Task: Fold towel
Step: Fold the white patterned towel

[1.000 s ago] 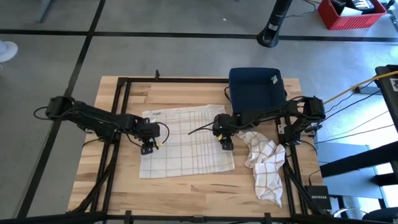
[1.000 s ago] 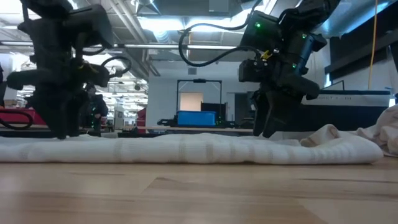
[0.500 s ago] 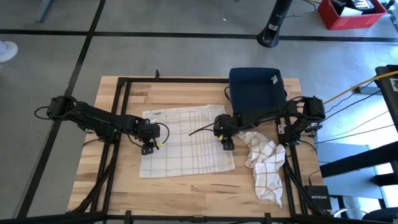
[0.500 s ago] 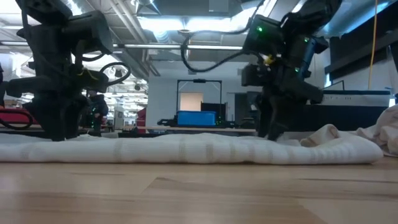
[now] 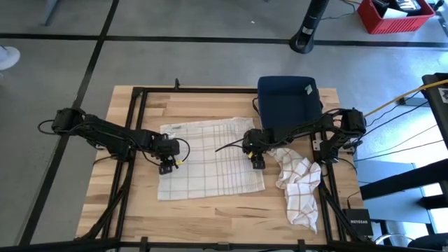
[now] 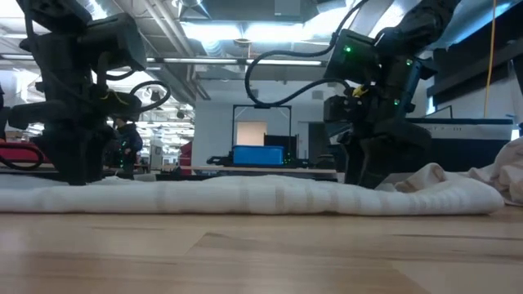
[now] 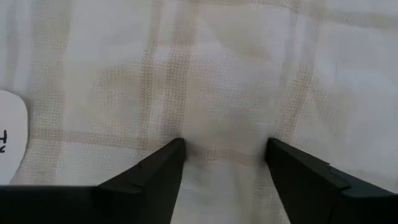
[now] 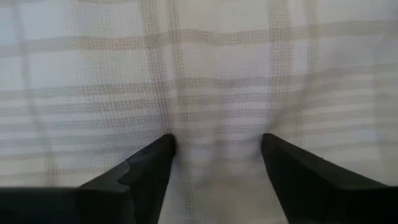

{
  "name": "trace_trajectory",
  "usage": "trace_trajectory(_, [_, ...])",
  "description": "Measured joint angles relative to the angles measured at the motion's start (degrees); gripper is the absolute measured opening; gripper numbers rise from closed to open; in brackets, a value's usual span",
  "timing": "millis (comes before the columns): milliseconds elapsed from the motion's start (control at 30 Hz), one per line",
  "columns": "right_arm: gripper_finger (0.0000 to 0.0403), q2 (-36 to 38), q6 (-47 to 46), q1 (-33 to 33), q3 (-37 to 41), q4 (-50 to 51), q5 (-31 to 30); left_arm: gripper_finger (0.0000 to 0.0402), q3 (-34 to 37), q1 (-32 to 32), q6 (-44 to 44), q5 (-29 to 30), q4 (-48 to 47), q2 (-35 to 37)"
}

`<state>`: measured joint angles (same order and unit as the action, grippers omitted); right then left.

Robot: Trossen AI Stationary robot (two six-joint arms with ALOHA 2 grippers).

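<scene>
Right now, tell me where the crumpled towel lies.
In the high view, the crumpled towel lies on the table's right side, beside the flat towel's right edge, below the dark blue bin.

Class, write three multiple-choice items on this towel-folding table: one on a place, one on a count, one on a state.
1. The dark blue bin sits at the table's
A far right
B near left
C centre

2. Towels on the table:
A one
B two
C four

3. The flat plaid towel is
A spread out
B rolled
C hanging

Key: 1 A, it is beside the right arm's base. 2 B, a crumpled towel lies beside the flat one. 3 A, it lies flat under the left gripper and right gripper.
</scene>
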<state>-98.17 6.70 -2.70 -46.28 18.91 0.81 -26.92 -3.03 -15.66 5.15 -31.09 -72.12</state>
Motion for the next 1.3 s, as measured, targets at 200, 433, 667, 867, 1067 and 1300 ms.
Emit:
trace_trajectory(200, [0.0151,-0.81,1.44,0.11,-0.07,0.17,0.53,0.0135,1.22,0.02,-0.98,0.32,1.75,0.07])
trace_trajectory(433, [0.0016,-0.81,0.91,0.11,-0.04,0.51,0.08,0.0013,1.24,0.02,-3.36,0.37,0.85,0.07])
trace_trajectory(667, [0.0012,1.79,-1.77,0.09,0.41,1.82,-3.97,0.0006,-0.08,-3.15,-6.54,1.33,-1.76,0.28])
trace_trajectory(867, [0.0008,9.58,-3.3,2.24,0.76,3.64,-5.8,0.0004,-6.18,-7.36,-8.78,4.27,-9.88,2.53])
trace_trajectory(1067, [0.0007,15.8,-4.09,5.86,0.66,4.57,-8.05,0.0003,-12.5,-10.5,-11.26,7.49,-19.73,4.43])
trace_trajectory(1300, [0.0005,19.65,-5.01,8.52,-0.41,6.91,-13.34,0.0002,-21.57,-13.85,-12.43,12.42,-28.8,5.92])
